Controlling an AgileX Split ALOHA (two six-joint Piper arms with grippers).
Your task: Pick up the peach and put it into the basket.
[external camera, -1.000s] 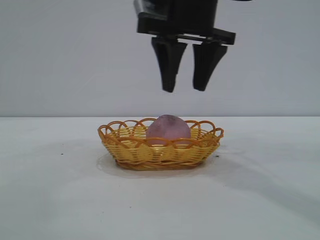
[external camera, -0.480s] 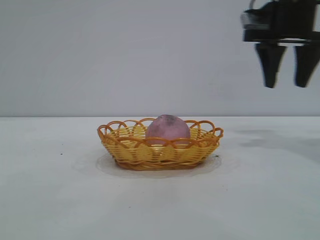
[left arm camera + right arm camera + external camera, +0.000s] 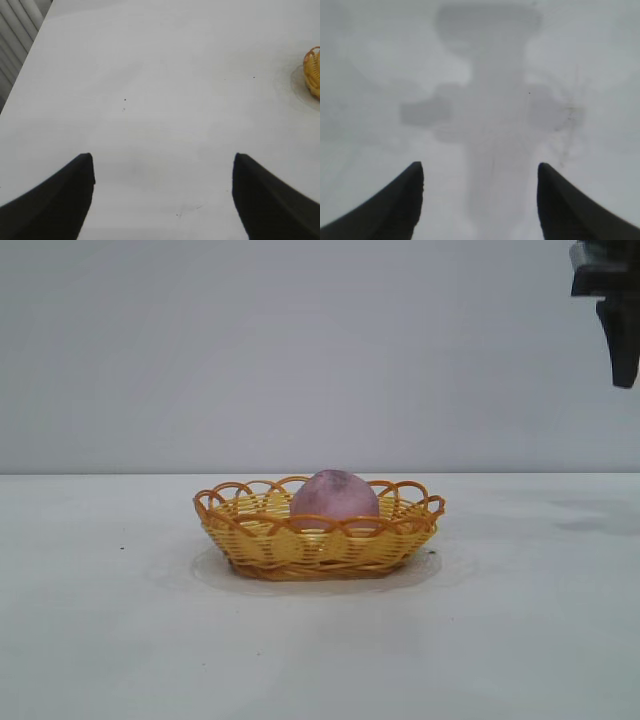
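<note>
Peach sits in basket.

A white bench fills the foreground — matte, with a few dark specks. Behind it stands a plain pale grey wall — evenly, softly lit.

Pink-purple peach inside yellow wicker basket

The left pincer, fingers spread, hangs over the white table; the basket sits at its edge.
</note>
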